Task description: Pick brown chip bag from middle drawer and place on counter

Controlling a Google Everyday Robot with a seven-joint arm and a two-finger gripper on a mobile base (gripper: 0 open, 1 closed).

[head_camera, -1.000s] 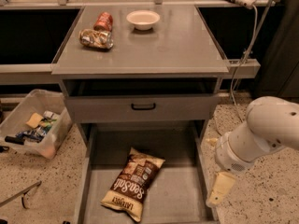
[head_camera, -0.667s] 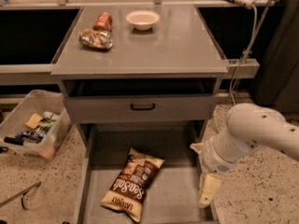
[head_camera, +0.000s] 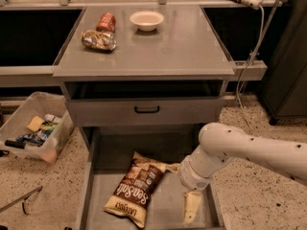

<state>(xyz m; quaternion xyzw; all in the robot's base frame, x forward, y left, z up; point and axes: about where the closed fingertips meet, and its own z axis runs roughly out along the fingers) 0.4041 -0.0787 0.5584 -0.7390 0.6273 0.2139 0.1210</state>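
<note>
**In the drawer: reaching for the bag, no grab yet**

Down in the open drawer (head_camera: 165,213) the bag (head_camera: 136,188) is lying flat on the floor, tilted a bit, with its top end toward the cabinet and its bottom end toward the front left. Nothing is holding it.

The gripper (head_camera: 186,195) is inside the drawer too, just to the right of the bag, hanging off the white arm that comes in from the right. As far as I can make out the fingers (head_camera: 192,207) are apart and holding nothing. One points down at the floor near the right wall, and the other seems to sit up by the bag's top corner, though it blends in with the bag's cream end, so I wouldn't swear to that.

So I'd call this the approach step, with the pick not started and the place a long way off.

For the next move, I figure the gripper has to shift left over the bag and come down, so the fingers close across the crinkly body and not on air beside it.

The counter (head_camera: 168,47) has a bowl (head_camera: 147,19) and two cans (head_camera: 98,39) on its far part, and the near half looks like an easy drop spot.
</note>
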